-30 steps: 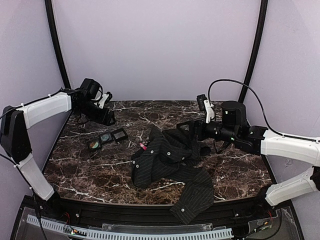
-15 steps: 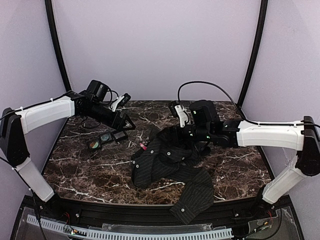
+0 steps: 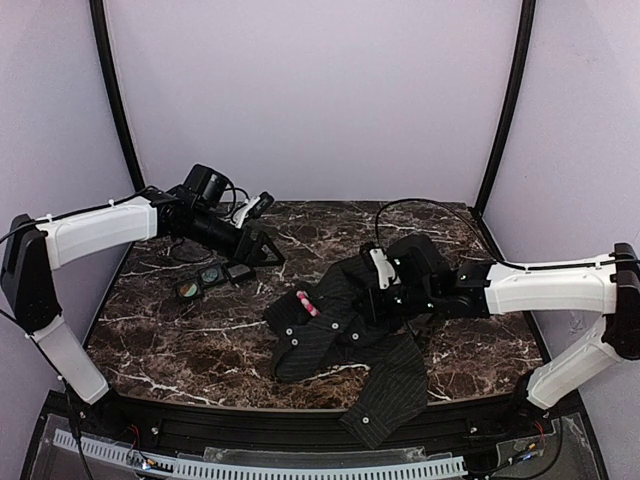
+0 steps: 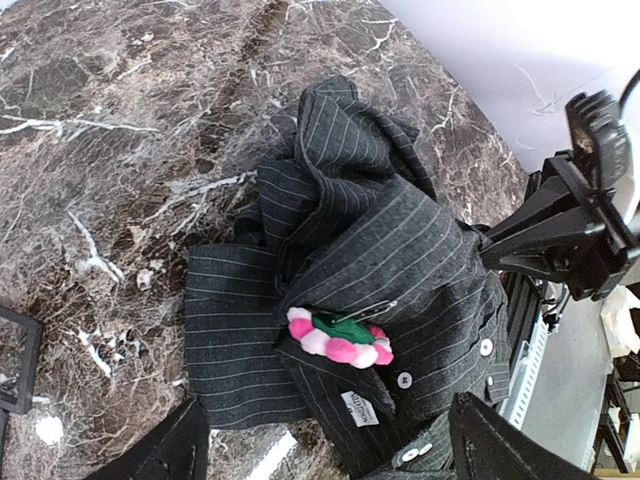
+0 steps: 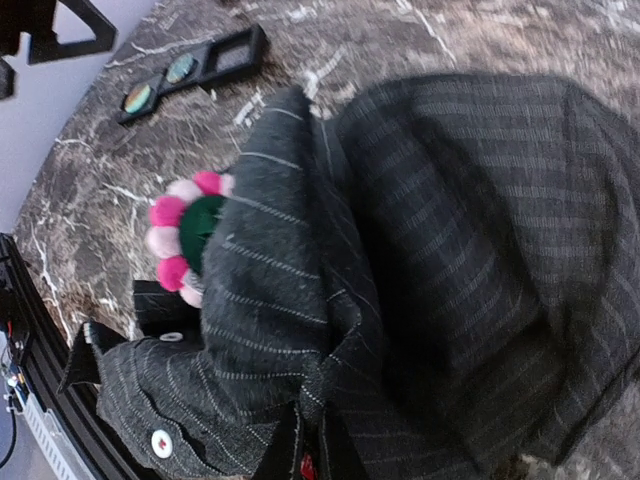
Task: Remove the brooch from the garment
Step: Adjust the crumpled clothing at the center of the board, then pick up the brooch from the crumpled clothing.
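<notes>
Your right gripper [image 5: 308,450] pinches a fold of the pinstriped shirt [image 3: 345,335] on the marble table [image 3: 180,330], jaws closed on the cloth. The brooch [image 4: 340,338] (pink petals, green centre) sits pinned to the shirt's left side. Your left gripper [image 3: 262,247] hovers wide open beside the black trays [image 3: 213,275].

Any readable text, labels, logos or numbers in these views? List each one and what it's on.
White sewn-in label on the pinstriped shirt, just below the brooch in the left wrist view: it carries dark print, too small and blurred to read.
No other word, brand, number or sign shows in any view.
</notes>
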You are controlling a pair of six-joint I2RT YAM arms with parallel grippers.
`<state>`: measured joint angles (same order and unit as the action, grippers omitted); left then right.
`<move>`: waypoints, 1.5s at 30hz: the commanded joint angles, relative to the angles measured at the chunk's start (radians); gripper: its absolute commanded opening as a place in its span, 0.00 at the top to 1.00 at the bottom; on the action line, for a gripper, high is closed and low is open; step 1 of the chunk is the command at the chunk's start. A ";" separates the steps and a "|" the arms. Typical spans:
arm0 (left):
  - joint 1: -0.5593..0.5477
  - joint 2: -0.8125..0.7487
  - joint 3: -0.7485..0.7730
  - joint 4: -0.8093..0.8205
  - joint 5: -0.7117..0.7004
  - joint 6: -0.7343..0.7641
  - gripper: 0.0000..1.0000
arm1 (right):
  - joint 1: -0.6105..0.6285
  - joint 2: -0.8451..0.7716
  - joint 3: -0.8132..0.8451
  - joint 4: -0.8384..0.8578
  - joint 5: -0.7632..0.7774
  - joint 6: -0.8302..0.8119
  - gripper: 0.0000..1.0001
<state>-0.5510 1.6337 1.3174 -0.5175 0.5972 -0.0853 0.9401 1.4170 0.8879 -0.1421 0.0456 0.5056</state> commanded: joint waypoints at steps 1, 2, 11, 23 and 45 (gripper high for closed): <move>-0.029 0.034 -0.025 0.034 0.058 -0.044 0.16 | 0.020 -0.036 -0.112 -0.076 -0.006 0.126 0.95; -0.042 0.041 -0.026 0.035 0.073 -0.048 0.16 | 0.021 -0.041 -0.131 -0.081 -0.002 0.140 0.96; -0.115 0.092 -0.052 0.118 0.163 -0.120 0.16 | 0.022 -0.068 -0.083 -0.158 0.044 0.105 0.73; -0.148 0.146 -0.040 0.136 0.186 -0.155 0.16 | 0.021 -0.129 0.009 -0.152 0.078 0.036 0.15; -0.154 0.286 0.025 0.225 0.242 -0.409 0.21 | 0.022 -0.004 -0.015 0.006 0.055 0.056 0.32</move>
<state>-0.6979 1.8984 1.3144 -0.3229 0.8230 -0.4461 0.9550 1.4097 0.9009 -0.2058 0.1352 0.5564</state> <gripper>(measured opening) 0.810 0.706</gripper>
